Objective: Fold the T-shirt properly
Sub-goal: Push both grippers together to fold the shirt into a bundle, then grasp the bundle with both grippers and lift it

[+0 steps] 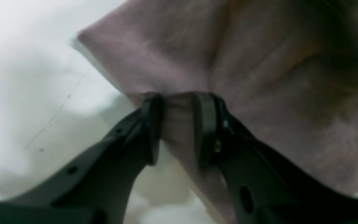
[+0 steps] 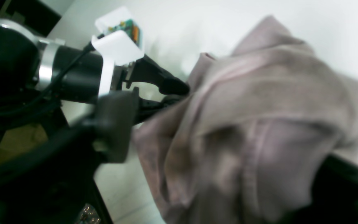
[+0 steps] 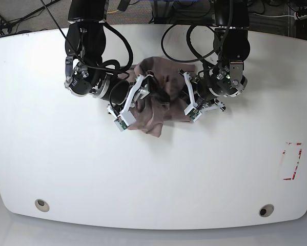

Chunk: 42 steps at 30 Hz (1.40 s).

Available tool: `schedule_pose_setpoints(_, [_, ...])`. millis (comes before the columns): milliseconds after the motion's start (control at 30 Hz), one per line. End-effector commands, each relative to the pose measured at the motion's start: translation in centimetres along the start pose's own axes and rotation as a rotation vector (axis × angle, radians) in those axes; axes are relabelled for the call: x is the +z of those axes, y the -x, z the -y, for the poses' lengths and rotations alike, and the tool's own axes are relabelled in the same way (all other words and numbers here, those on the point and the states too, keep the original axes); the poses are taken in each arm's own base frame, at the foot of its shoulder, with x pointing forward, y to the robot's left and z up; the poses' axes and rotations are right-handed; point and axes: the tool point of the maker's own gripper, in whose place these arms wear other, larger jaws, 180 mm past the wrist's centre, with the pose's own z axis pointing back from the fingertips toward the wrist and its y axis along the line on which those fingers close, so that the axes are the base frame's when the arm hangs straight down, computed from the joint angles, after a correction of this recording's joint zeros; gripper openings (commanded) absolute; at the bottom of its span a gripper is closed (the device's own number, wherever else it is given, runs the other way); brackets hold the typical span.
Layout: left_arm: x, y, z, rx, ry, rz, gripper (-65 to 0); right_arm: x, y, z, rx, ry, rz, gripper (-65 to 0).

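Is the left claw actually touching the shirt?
Touching. The left wrist view shows the left gripper pinching a fold of the T-shirt between its pads.

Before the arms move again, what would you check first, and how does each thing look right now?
1. Left gripper has cloth between its fingers: ok, a fold of the shirt is pinched.
2. Right gripper has hold of the shirt: not ok, its fingers are open.
3. Shirt lies flat: not ok, bunched between the arms.
4. Collar and sleeves found: cannot tell.
5. Bare table nearby for spreading: ok.
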Motion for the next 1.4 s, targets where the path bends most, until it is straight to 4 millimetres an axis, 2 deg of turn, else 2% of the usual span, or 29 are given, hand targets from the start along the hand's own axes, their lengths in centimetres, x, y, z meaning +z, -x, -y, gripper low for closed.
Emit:
schedule_pose_setpoints(0, [0.1, 1.5, 0.0, -0.017, -0.013, -0.085, -49.0, -0.3, -1.9, -1.0, 0.05, -0.044, 0.047, -14.4])
schedule_pose_setpoints(133, [1.4, -0.8, -0.7, 0.029, -0.036, 0.013, -49.0, -1.4, -1.3, -3.2, 0.105, -0.111, 0.001, -13.2])
schedule_pose_setpoints(367, [4.8, -3.7, -3.7, 0.133, -0.09, 0.194, -49.0, -1.4, -0.9, -4.2, 0.156, -0.139, -0.031, -13.2])
schedule_pose_setpoints(567, [8.7, -3.9, -7.6, 0.197, -0.216, 0.281, -49.0, -2.3, 0.1, -6.3, 0.186, -0.203, -0.068, -13.2])
schedule_pose_setpoints(700, [11.5, -2.8, -10.5, 0.226, -0.322, 0.296, -49.2, -3.1, 0.8, -8.7, 0.217, -0.268, -0.096, -13.2])
schedule_pose_setpoints(767, [12.1, -2.5, -11.4, 0.215, -0.347, 0.288, -49.2, -3.1, 0.9, -9.0, 0.223, -0.277, -0.099, -13.2])
schedule_pose_setpoints(933, [14.1, -2.0, -13.9, 0.145, -0.412, 0.247, -49.2, -1.7, -0.9, -7.7, 0.215, -0.22, -0.012, -13.3])
schedule_pose_setpoints(1000, [14.3, -1.9, -14.4, 0.106, -0.418, 0.222, -49.2, -0.7, -1.1, -5.4, 0.196, -0.155, -0.001, -13.3])
schedule_pose_setpoints(1067, [13.8, -2.4, -13.8, 0.051, -0.401, 0.2, -49.2, 0.0, -1.4, -3.9, 0.184, -0.114, 0.011, -13.3])
schedule_pose_setpoints(1133, [12.9, -3.0, -12.5, -0.027, -0.371, 0.169, -49.2, 1.1, -2.1, -1.7, 0.158, -0.049, 0.042, -13.3])
schedule_pose_setpoints(1233, [12.1, -3.6, -10.8, -0.083, -0.336, 0.159, -49.2, 2.1, -2.4, 0.4, 0.127, 0.012, 0.066, -13.6])
schedule_pose_setpoints(1300, [11.2, -4.4, -9.2, -0.116, -0.293, 0.166, -49.2, 2.5, -2.3, 2.3, 0.097, 0.049, 0.065, -16.3])
schedule_pose_setpoints(1367, [9.8, -5.3, -7.0, -0.151, -0.233, 0.173, -49.2, 2.5, -2.8, 3.7, 0.087, 0.07, 0.064, -21.9])
